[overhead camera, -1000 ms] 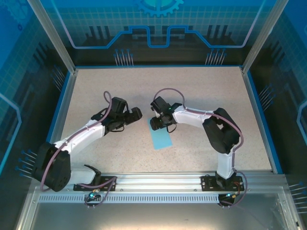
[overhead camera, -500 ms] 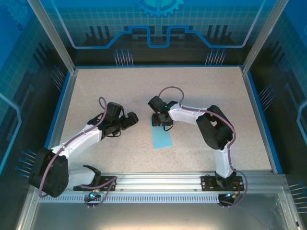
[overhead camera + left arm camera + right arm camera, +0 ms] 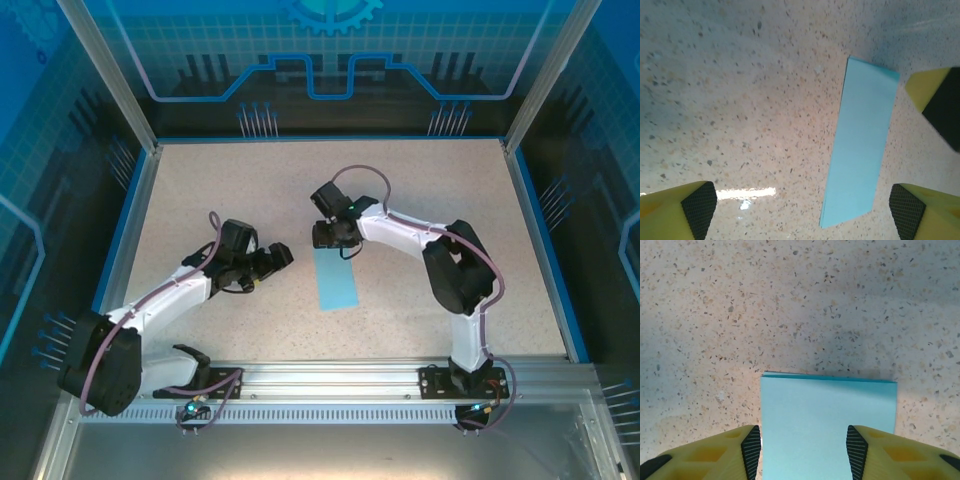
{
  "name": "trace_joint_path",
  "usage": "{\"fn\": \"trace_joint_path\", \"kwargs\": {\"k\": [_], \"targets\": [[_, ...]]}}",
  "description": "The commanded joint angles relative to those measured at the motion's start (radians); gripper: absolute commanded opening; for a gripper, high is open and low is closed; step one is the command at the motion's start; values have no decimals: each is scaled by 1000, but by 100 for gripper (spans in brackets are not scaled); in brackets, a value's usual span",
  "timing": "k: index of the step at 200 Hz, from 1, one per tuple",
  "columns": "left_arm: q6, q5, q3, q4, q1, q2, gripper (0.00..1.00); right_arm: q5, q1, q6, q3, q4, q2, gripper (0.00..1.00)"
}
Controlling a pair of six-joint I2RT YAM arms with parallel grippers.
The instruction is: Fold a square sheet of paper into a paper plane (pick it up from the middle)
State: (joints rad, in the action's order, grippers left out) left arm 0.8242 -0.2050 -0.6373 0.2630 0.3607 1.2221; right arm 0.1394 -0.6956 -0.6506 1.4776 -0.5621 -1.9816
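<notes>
Working outward from the near edge, we find the thin light blue sheet of paper [image 3: 336, 279] lying flat mid-way across the speckled beige table [image 3: 220, 190]. It is a long rectangle, already doubled over, and its near short edge is free. Just left of it our left gripper [image 3: 281, 255] hovers empty, fingers spread wide. Farther out, our right gripper [image 3: 803, 450] stands over the paper's far end with its fingers [image 3: 751, 447] partly apart, pinching nothing; we cannot tell whether they touch it. For the next crease we judge it best to pin one end, lift a corner by its edge and square the edges before pressing, since thin paper probably slides.
</notes>
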Motion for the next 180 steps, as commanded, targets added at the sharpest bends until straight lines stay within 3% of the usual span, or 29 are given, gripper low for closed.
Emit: {"fn": "trace_joint_path", "kwargs": {"k": [1,78,180], "targets": [[51,-95,21,-63,16,6,91,-65,30,99,25,-45,-48,51],[125,-111,-5,-121,158,108,85,-75,94,113,-18,36,-119,51],[265,-115,-29,-243,328,243,73,-118,169,-81,-164,99,-124,50]]}}
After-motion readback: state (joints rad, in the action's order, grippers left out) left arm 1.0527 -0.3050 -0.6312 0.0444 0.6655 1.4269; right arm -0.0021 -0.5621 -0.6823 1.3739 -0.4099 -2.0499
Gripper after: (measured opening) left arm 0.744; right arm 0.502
